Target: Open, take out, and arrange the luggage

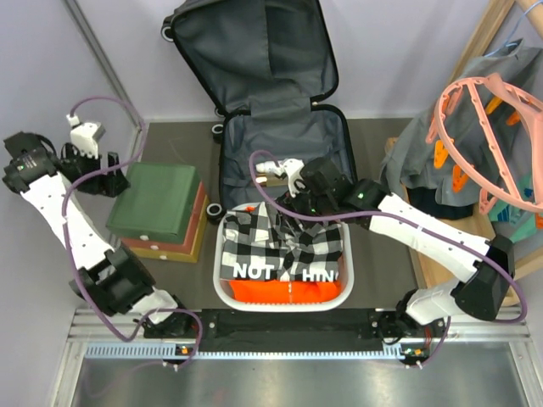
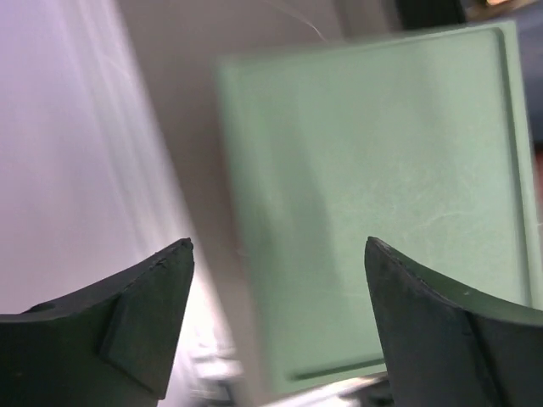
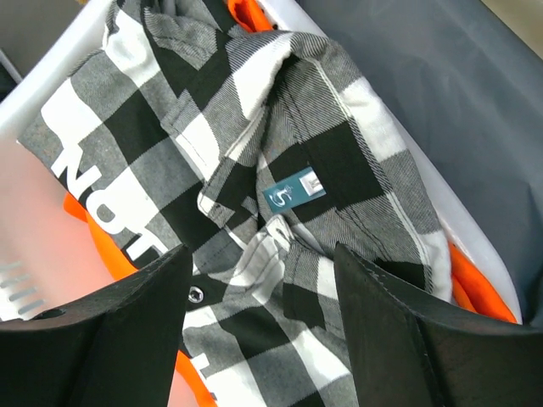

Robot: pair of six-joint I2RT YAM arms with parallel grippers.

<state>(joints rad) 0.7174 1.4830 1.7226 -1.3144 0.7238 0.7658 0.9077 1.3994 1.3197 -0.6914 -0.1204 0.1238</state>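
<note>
The luggage [image 1: 284,140] lies open at the back of the table, its lid [image 1: 254,51] leaning on the wall and showing dark grey lining. The lining also shows in the right wrist view [image 3: 458,102]. In front of it a white basket [image 1: 222,292] holds a black-and-white checked shirt [image 1: 271,233] over an orange garment [image 1: 288,291]. My right gripper [image 1: 293,203] is open and empty, just above the shirt [image 3: 254,153] at the basket's far side [image 3: 263,254]. My left gripper [image 1: 114,180] is open and empty [image 2: 280,250] beside the green-topped boxes.
Green-topped stacked boxes [image 1: 157,199] stand left of the basket, and the top one fills the left wrist view [image 2: 373,186]. A wooden rack with pink hangers [image 1: 484,119] and grey clothes [image 1: 424,153] stands at the right. A black suitcase wheel [image 1: 214,212] sits by the basket's left corner.
</note>
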